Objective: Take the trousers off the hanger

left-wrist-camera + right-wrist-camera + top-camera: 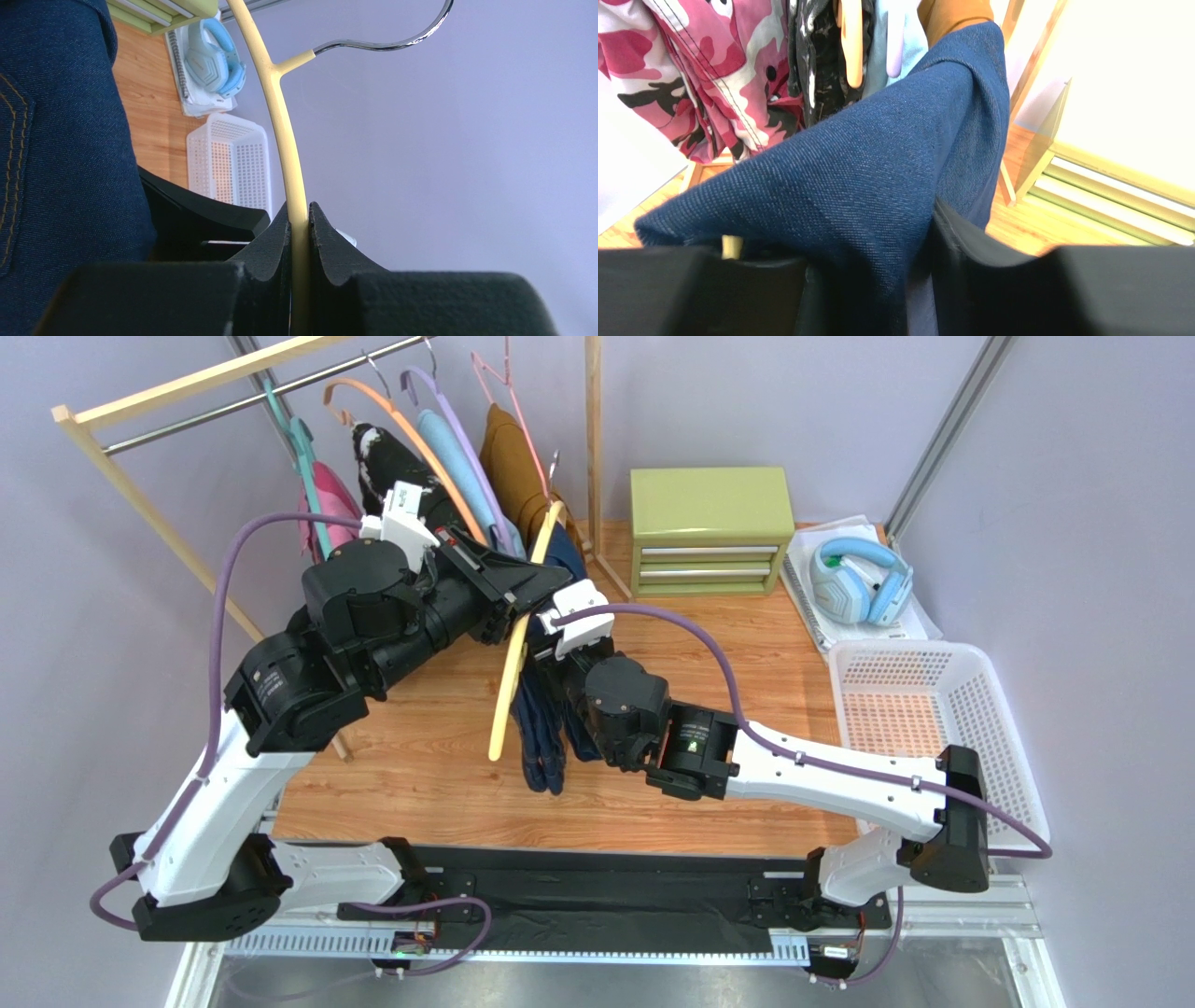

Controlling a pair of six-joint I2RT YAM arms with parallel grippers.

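So the left end effector is clamped tight on the thin pale yellow plastic hanger, with the arm of the hanger squeezed right between both pads. The hanger's metal hook shows against the plain wall in the left wrist view. From the top camera the hanger sits tilted over the wooden desk, in front of the wooden clothes rack. Its hook end is back by the rack and the other end swings toward the near edge.

The plain dark navy blue denim trousers are draped over that hanger, folded. Their long axis hangs downward, with the loose ends pointing at the desk. In the top view they run as a dark strip from the hanger toward the arm bases.

The right end effector is on them. Its fingers are partway apart, with a bunched fold of the navy fabric sitting between them and touching the right-hand finger. I honestly can't tell if it's actually pinching yet or just straddling the cloth.

The other pair, the pink trousers with white and dark-red camouflage blotches, is on the rack at its left end. They hang lengthwise downward beside a black white-splotched garment.
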